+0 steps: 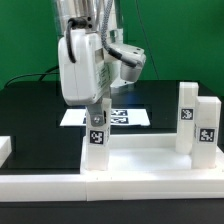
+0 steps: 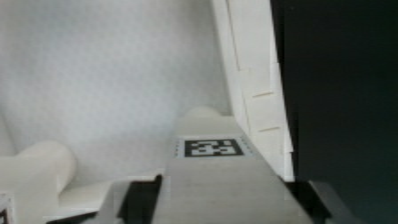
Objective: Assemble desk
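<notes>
A: Holding anything?

B: Yes. Gripper (image 1: pixel 96 106) clenched on a tagged leg (image 1: pixel 97 135), upright at the near left corner of the desk top (image 1: pixel 140 160). In the wrist view, fingers (image 2: pixel 139 200) flank the same leg (image 2: pixel 217 170) on both sides, tag facing the camera.

A: Other legs?

B: Two seen standing at the exterior view's right: one (image 1: pixel 186 115) at the far right corner, another (image 1: pixel 206 125) just beside it, nearer. Fourth partly seen at the wrist view's lower left.

A: Handling?

B: Judged light and rigid, hard plastic, likely a bit slick. Square section suits flat pads, so grip best on opposite flat faces, high up, leaving the lower end free for the socket. Unlikely to crush, but could twist in the grip if skewed.

A: Anything acting as a container?

B: Only the rimmed top itself, upside up like a shallow tray; inside looks bare. Corner sockets take the legs. Seating depth under the held leg: cannot tell.

A: Behind?

B: Marker board (image 1: pixel 125 118), flat on the black table (image 1: pixel 35 115).
</notes>
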Robot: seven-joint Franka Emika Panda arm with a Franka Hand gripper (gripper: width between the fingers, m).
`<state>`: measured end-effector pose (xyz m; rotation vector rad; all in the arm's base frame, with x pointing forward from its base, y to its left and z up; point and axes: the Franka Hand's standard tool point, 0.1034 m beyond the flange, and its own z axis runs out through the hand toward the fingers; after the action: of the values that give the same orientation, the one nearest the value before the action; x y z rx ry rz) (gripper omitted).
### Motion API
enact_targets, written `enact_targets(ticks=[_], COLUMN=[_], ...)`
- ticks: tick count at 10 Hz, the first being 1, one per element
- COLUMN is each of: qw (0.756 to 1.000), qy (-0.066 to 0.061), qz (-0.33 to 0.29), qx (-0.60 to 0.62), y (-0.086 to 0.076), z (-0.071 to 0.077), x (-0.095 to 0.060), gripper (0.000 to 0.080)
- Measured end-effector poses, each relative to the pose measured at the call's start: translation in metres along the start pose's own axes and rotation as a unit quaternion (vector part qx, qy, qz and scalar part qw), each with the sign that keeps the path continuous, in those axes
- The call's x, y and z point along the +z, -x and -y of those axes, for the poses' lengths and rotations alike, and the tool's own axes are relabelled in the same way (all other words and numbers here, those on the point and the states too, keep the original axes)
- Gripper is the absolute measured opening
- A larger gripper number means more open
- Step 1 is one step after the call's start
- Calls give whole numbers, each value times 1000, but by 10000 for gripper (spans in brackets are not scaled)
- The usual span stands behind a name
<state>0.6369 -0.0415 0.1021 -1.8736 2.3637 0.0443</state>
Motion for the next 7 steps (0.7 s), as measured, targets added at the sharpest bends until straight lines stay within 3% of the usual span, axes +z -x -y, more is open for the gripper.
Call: enact_targets(ticks=[1, 3, 4, 5, 7], qw=[1000, 990, 978, 967, 950], qy=[0, 6, 3, -1, -1], qz=[0, 4, 3, 0, -1], qx=[-14, -144, -208, -254, -311], y=[0, -4, -5, -6, -6], z=[0, -2, -3, -4, -4], x=[0, 1, 3, 4, 4], gripper=[287, 554, 554, 633, 648])
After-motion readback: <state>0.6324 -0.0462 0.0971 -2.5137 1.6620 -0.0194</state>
